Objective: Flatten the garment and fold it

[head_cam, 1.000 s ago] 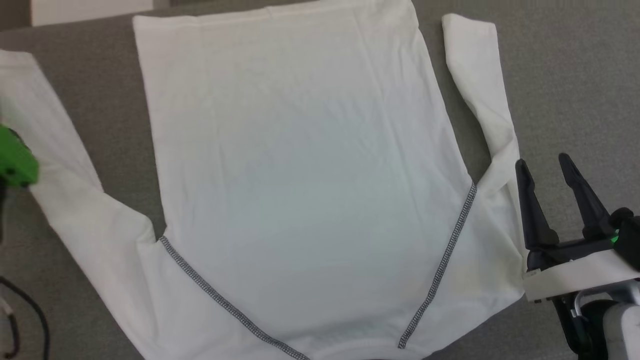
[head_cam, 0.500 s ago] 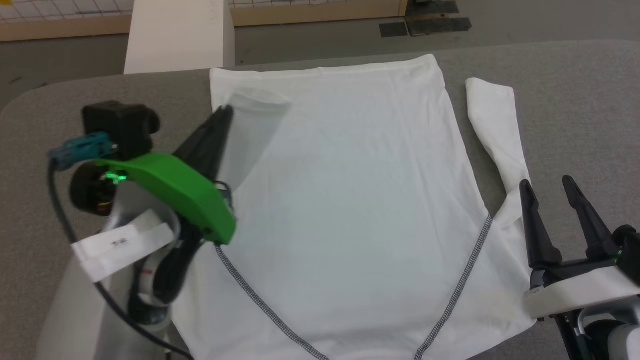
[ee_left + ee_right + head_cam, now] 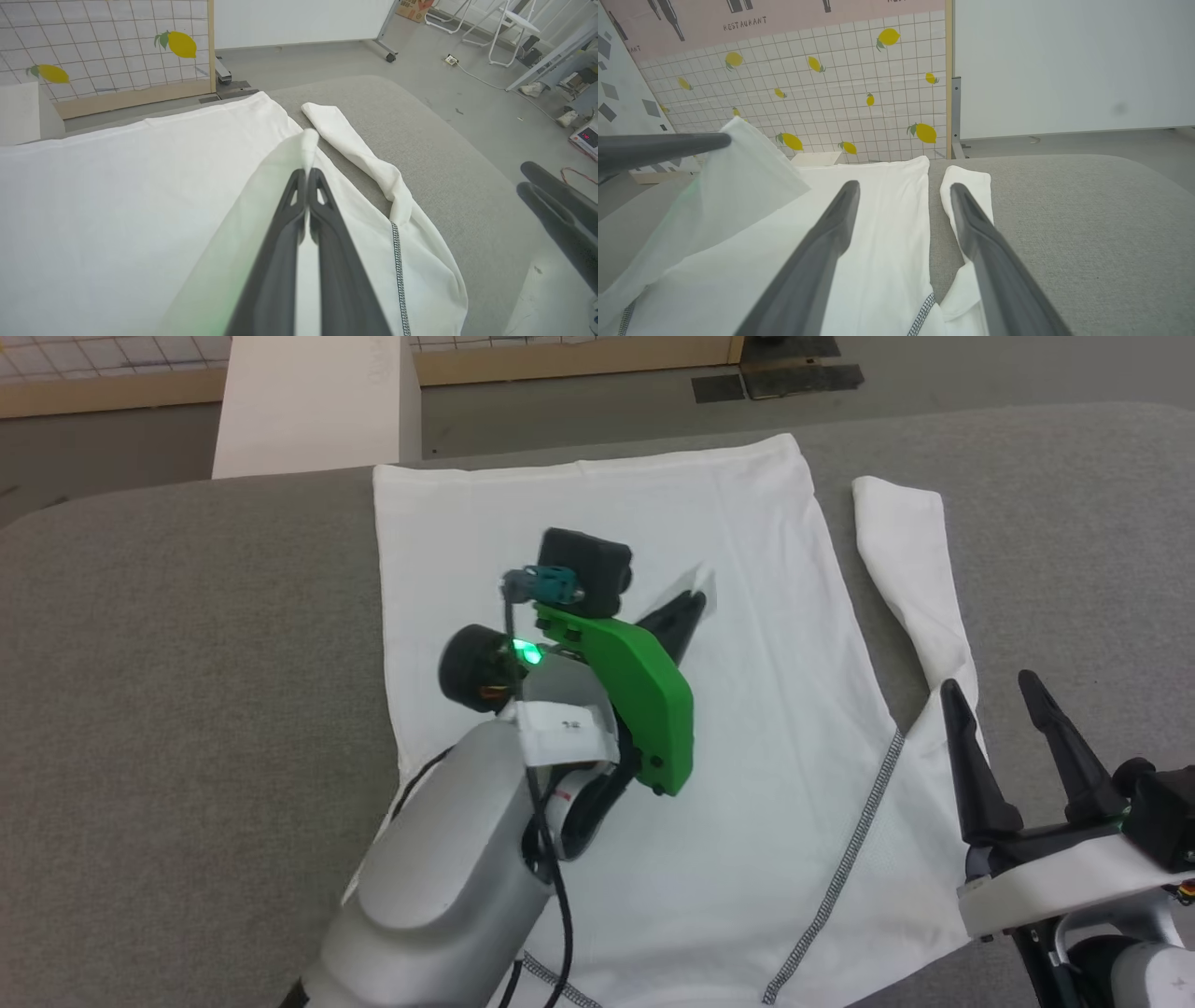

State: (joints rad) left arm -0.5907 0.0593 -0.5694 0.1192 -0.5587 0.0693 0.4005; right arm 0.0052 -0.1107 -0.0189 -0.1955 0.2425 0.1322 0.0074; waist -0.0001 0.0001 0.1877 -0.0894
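Obs: left gripper [image 3: 694, 600] clamped on garment [image 3: 766, 737] sleeve end, held above torso panel. Other sleeve [image 3: 910, 560] just ahead of right gripper [image 3: 990, 683], jaws spread, empty; long axis along fingers.

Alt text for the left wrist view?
The left gripper, fingers shut, pinches one sleeve cuff of the white garment and holds it lifted over the shirt's body, spread on the grey table. The other sleeve lies on the table beside the body; the right gripper is at the view's right edge.
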